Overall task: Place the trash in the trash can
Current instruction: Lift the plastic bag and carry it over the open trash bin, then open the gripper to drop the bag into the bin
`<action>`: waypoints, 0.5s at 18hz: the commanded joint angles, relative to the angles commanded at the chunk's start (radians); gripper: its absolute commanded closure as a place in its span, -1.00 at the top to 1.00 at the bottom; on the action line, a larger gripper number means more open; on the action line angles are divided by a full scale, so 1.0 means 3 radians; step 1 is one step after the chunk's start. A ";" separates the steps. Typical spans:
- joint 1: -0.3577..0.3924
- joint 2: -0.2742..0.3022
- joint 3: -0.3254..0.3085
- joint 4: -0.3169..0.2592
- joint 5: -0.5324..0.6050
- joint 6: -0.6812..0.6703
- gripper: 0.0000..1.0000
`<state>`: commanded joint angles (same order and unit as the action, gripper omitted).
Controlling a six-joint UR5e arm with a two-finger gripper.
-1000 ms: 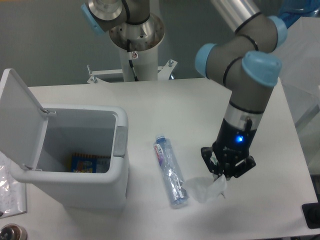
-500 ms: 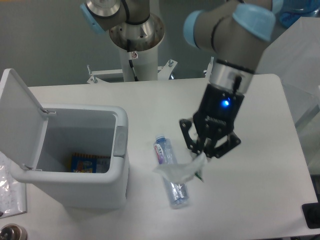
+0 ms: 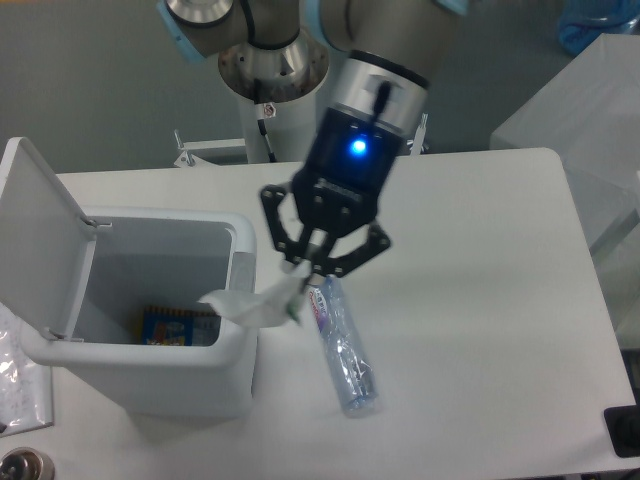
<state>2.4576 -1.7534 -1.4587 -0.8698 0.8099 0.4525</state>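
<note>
The crumpled clear wrapper [image 3: 250, 303] hangs in the air over the right-hand rim of the trash can [image 3: 150, 375], partly above the opening and partly above the grey latch tab [image 3: 241, 283]. A small green bit shows at its right end. The claw [image 3: 312, 262] is clenched on the wrapper's upper right end, its dark fingers [image 3: 291, 261] drawn together there, with a blue light glowing on the body above. The trash can stands with its flat lid [image 3: 38, 235] swung up on the left side, and a blue and yellow packet [image 3: 180, 325] lies on its floor. The crushed bottle [image 3: 341, 343] lies on the white worktop [image 3: 480, 300] just right of the trash can, its red and blue label end nearest the claw, apart from the can's wall. The claw is above that label end.
</note>
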 joint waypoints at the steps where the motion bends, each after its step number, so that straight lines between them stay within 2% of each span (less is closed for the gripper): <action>1: -0.0026 0.0020 -0.0026 0.0000 0.0000 -0.0005 -0.83; 4: -0.0072 0.0061 -0.0133 0.0005 0.0000 0.0036 -0.55; 9: -0.0113 0.0082 -0.0179 0.0020 0.0000 0.0051 0.80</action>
<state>2.4237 -1.7288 -1.5125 -0.8636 0.8099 0.4679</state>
